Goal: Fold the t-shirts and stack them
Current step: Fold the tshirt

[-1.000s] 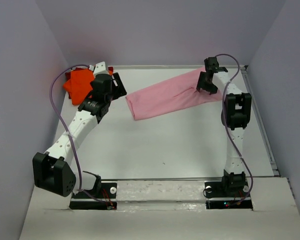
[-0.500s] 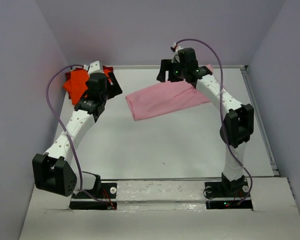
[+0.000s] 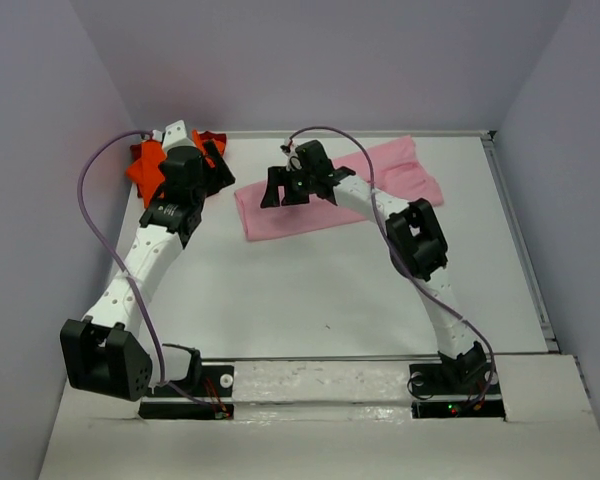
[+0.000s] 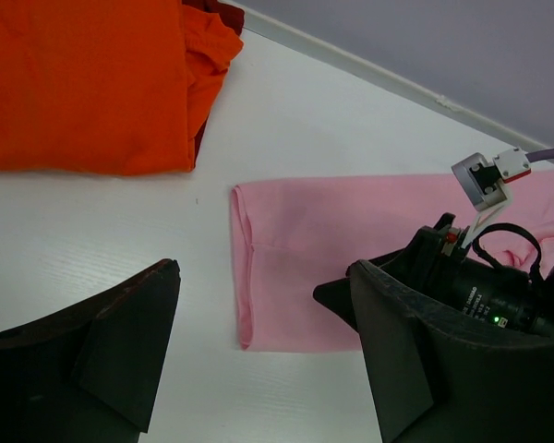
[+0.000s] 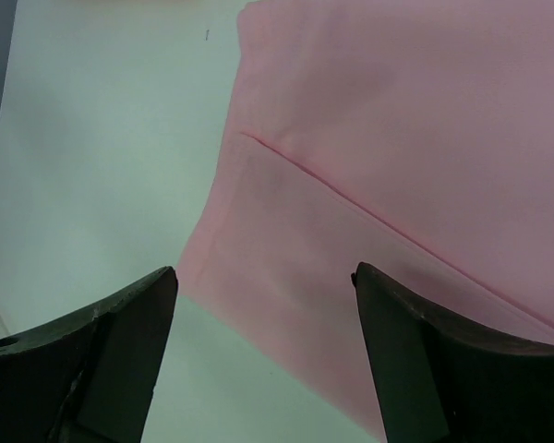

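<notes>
The right gripper [image 5: 263, 272], jaws apart above the pink t-shirt [image 5: 397, 138], may catch one layer only, undoing the fold.

pink t-shirt [image 4: 305, 249]: plain light pink, no print. orange t-shirt [image 4: 83, 83]: solid bright orange. dark red t-shirt [image 4: 223, 13]: only a sliver shows, looks plain maroon. table [image 3: 310, 290] white. arm links [image 3: 145, 265] white, joints black. walls [image 3: 330, 60] pale lavender-grey.
</notes>
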